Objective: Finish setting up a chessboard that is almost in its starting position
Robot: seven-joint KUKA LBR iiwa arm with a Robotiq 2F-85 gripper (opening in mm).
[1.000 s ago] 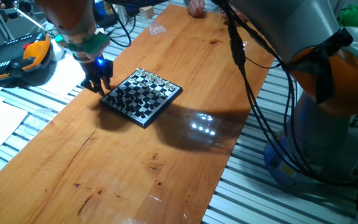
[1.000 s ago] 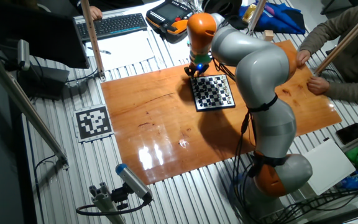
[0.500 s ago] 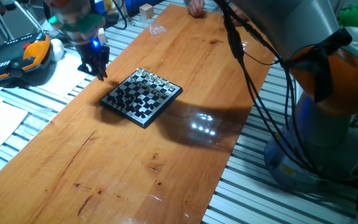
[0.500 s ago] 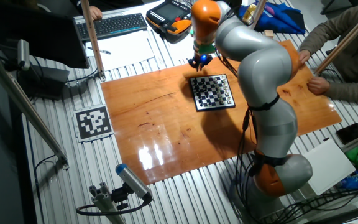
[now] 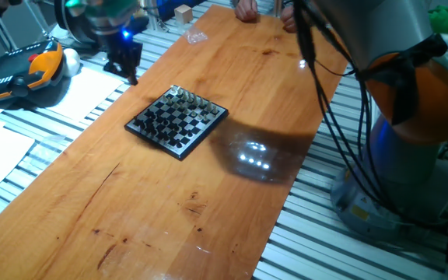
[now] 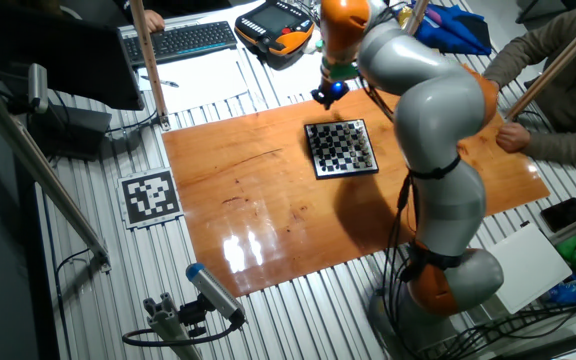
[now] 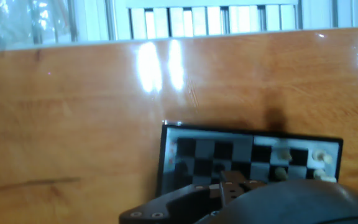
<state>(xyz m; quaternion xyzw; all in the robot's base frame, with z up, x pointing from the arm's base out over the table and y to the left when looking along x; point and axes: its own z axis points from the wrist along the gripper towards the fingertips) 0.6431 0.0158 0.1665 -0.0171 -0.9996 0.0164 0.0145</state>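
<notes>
Wooden bench [image 5: 208, 179] on a slatted metal frame, keyboard [image 6: 183, 40] and fiducial tag [image 6: 149, 196] off to the sides, a person's hands [image 6: 503, 135] at the far edge. Arm reaches over from 3 o'clock; end effector [image 5: 124, 62] hangs raised at 10 o'clock of the chessboard [image 5: 177, 121], apart from it; gripper closed, whether on anything cannot tell. Chessboard sits mid-bench, pieces along two sides. Versus a second ago the end effector has lifted off the board corner and moved away.

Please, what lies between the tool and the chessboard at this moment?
Nothing lies there. In one fixed view, only bare wooden table shows between the tool and the chessboard.
</notes>
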